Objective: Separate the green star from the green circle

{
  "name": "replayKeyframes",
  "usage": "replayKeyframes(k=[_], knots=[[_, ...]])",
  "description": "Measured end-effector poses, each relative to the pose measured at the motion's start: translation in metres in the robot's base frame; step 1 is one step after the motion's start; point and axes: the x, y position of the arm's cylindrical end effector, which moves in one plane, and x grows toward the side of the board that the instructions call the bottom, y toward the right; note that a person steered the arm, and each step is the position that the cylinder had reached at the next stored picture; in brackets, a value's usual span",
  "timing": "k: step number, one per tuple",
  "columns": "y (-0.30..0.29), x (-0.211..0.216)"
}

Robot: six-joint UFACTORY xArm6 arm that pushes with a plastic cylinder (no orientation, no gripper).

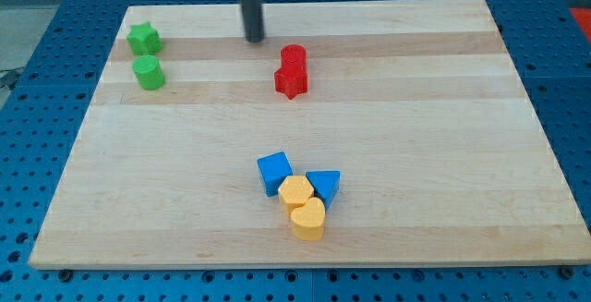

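Note:
The green star [143, 37] lies near the board's top left corner. The green circle [149, 72] sits just below it, almost touching it. My tip [254, 38] is the lower end of the dark rod near the view's top centre. It stands well to the right of both green blocks and up and to the left of the red blocks, touching none of them.
A red circle [294, 56] and a red star [290, 80] sit together near the top centre. A blue cube [274, 172], a blue triangle [324, 186], a yellow hexagon [295, 192] and a yellow heart [308, 219] cluster near the bottom centre of the wooden board [443, 154].

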Motion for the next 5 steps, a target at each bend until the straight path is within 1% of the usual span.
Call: replayKeyframes(k=[1, 2, 3, 4, 5], knots=[[-0.054, 0.001], [-0.06, 0.0], [-0.096, -0.029], [-0.103, -0.058], [-0.151, -0.062]])
